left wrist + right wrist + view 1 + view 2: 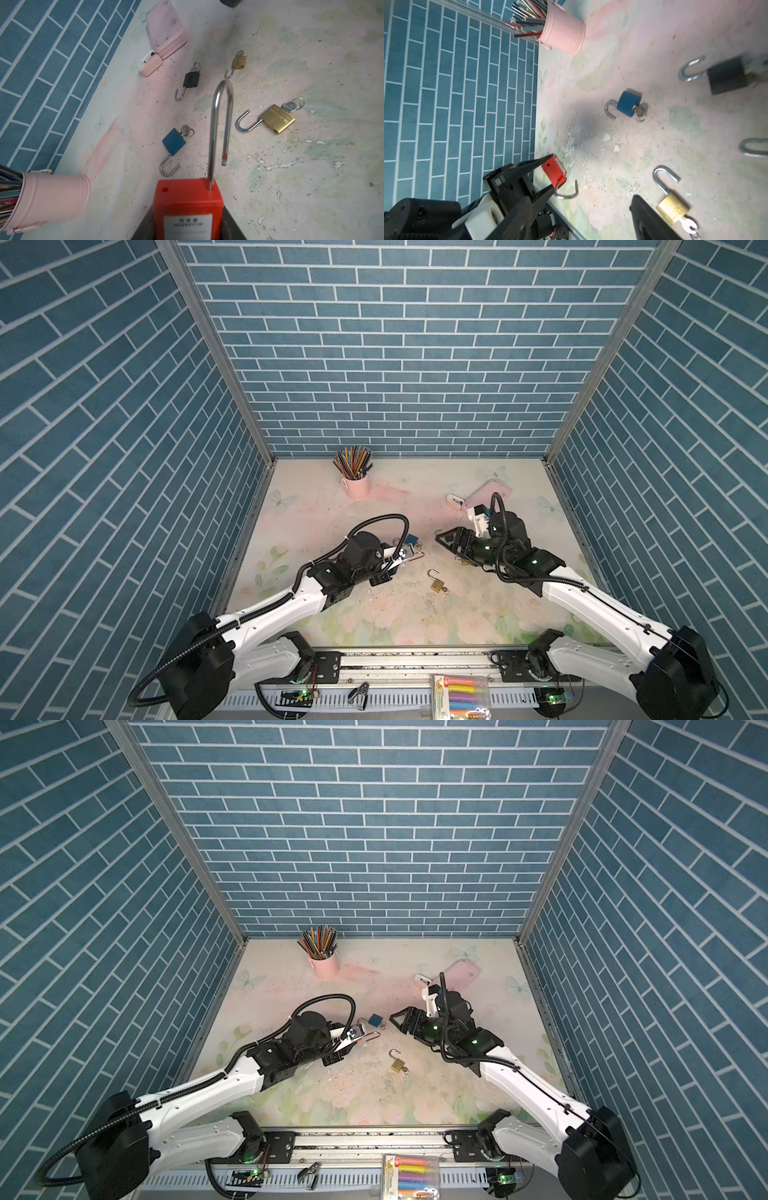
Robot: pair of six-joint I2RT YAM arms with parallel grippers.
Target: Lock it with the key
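Padlocks (173,141) numbered five: four keyed ones lay beyond my left gripper (551,172), which clamped the red padlock (188,205). My right gripper (448,533) gaped empty; one pink bucket (357,487) held pencils (352,462).

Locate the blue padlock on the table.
In both top views the blue padlock lies near the middle of the table, just beyond the left gripper, which holds the red padlock.
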